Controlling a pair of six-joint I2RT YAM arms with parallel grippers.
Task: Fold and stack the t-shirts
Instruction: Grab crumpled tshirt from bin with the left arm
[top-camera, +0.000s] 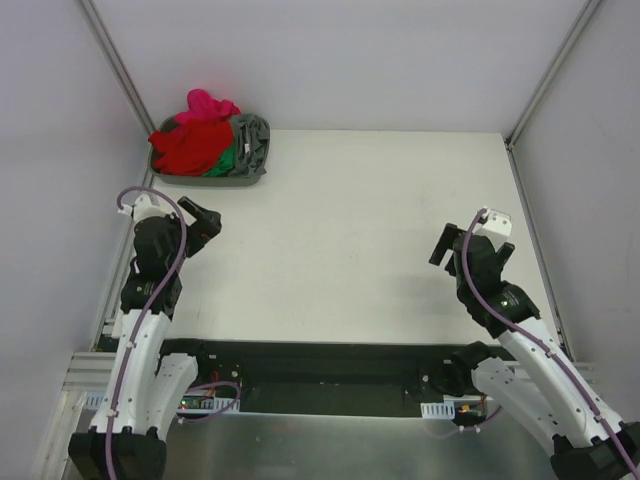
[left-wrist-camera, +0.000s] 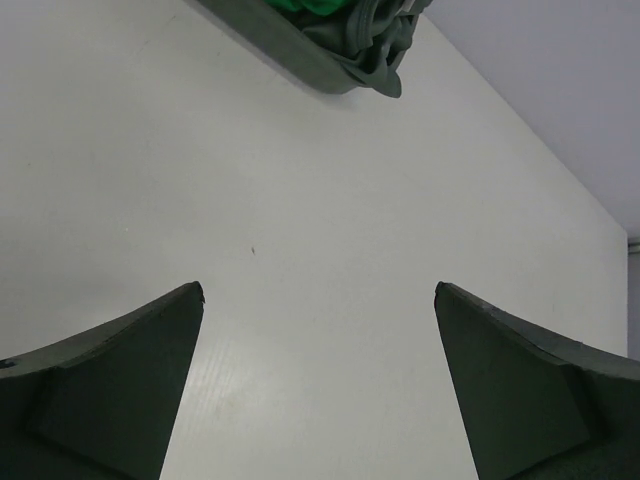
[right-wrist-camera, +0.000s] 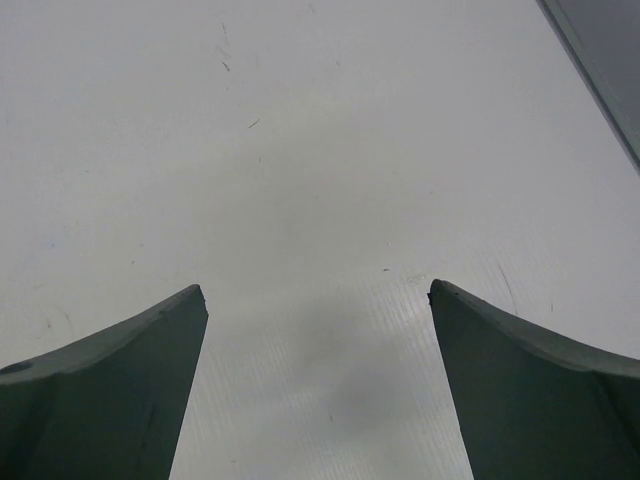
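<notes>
The t-shirts lie crumpled in a grey plastic tray (top-camera: 250, 179) at the table's far left corner: a bright red one (top-camera: 190, 147) on top, a magenta-pink one (top-camera: 207, 105) behind it, a green one (top-camera: 226, 160) and a grey one (top-camera: 254, 140) at the right side. No teal-blue one shows. My left gripper (top-camera: 210, 220) is open and empty, just below the tray; the left wrist view shows the tray corner (left-wrist-camera: 300, 55) with grey cloth (left-wrist-camera: 380, 35) ahead. My right gripper (top-camera: 442, 245) is open and empty over bare table at the right.
The white table (top-camera: 350, 240) is bounded by grey walls with metal posts at the back corners (top-camera: 120, 70). A raised frame edge runs along the right side (right-wrist-camera: 600, 70).
</notes>
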